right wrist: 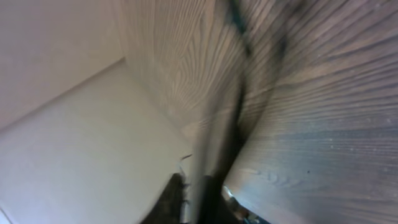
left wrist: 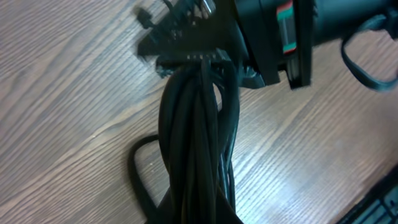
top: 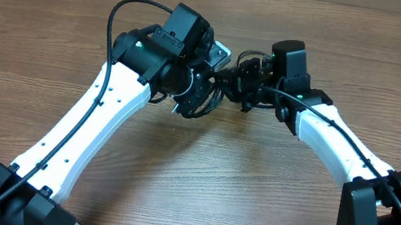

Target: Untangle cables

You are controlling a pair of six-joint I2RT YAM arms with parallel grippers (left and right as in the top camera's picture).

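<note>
Angling inward to meet, left gripper (top: 197, 97) and right gripper (top: 231, 82) both clamp the cables (left wrist: 199, 143).

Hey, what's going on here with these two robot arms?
Both arms have met over the middle of the wooden table to work on a bunch of black cables. The left pincer is shut on one end of the bunch. The right pincer is shut at the other end and looks clamped on it too, though that view is blurred. The cables are not untangled yet: the strands run together between the pincers, and one loop hangs above the table.
</note>
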